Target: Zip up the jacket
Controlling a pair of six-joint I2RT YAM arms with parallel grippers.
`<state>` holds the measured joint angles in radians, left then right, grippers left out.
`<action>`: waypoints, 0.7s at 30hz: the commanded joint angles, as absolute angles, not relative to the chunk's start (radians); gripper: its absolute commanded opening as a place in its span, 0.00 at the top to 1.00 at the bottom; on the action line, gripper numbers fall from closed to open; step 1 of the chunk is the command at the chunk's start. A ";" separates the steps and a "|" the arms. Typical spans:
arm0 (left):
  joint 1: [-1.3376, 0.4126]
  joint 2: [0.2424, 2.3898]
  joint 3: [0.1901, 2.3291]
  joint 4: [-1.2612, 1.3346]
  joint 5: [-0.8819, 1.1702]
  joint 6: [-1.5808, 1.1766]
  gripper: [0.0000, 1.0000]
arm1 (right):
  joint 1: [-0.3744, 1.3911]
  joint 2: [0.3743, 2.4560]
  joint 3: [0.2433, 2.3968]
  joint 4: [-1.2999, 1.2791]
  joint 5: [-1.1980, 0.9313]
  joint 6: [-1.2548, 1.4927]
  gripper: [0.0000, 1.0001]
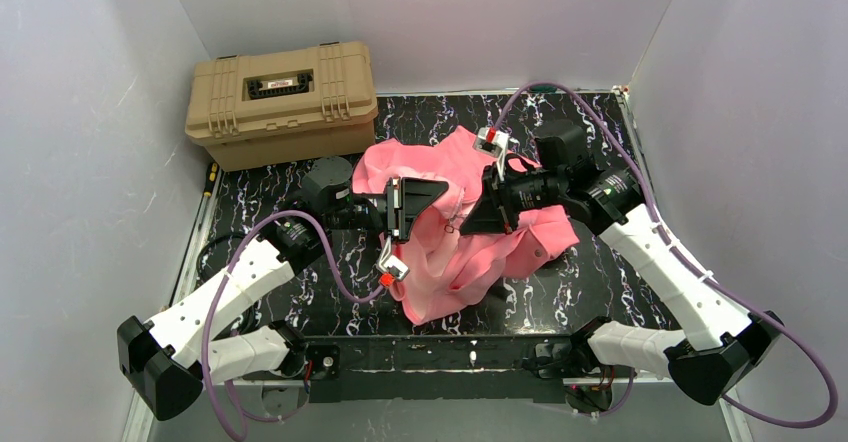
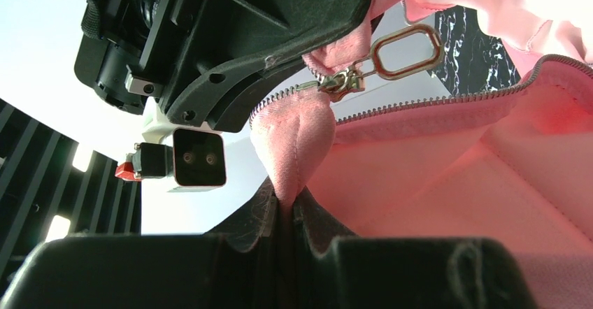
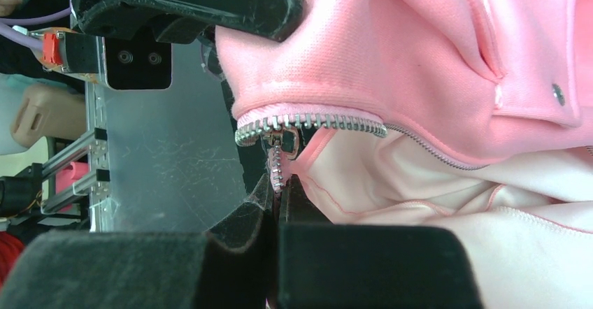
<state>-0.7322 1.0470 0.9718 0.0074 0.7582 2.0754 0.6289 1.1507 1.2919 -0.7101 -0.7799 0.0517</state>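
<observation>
Overhead, the jacket [image 1: 470, 252] lies heaped on the table [image 1: 300, 292] near the tan case [image 1: 283, 112], whose label [image 1: 280, 86] is unreadable; left wrist: the left gripper [image 2: 287, 207] clamps a pink fold beside the zipper [image 2: 419, 103]; right wrist: the right gripper [image 3: 277, 200] pinches the zipper strip below its slider [image 3: 282, 141].

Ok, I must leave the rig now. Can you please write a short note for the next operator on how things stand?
Left gripper: shut on a fold of the jacket at the zipper's end.
Right gripper: shut on the zipper edge just under the slider; the ring pull hangs free.
Jacket: crumpled, held between both arms.
Done: both grips taken near the slider.
Left: the teeth part beyond the slider, so nearly the whole zip seems still open.
</observation>
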 commanded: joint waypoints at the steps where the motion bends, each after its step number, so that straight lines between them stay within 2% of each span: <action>1: -0.731 1.020 1.000 0.011 0.773 2.108 1.00 | 0.634 1.118 1.355 -0.722 -0.766 0.042 0.99; 21: -0.731 1.041 1.015 0.039 0.764 2.100 1.00 | 0.656 1.129 1.322 -0.729 -0.814 0.046 0.99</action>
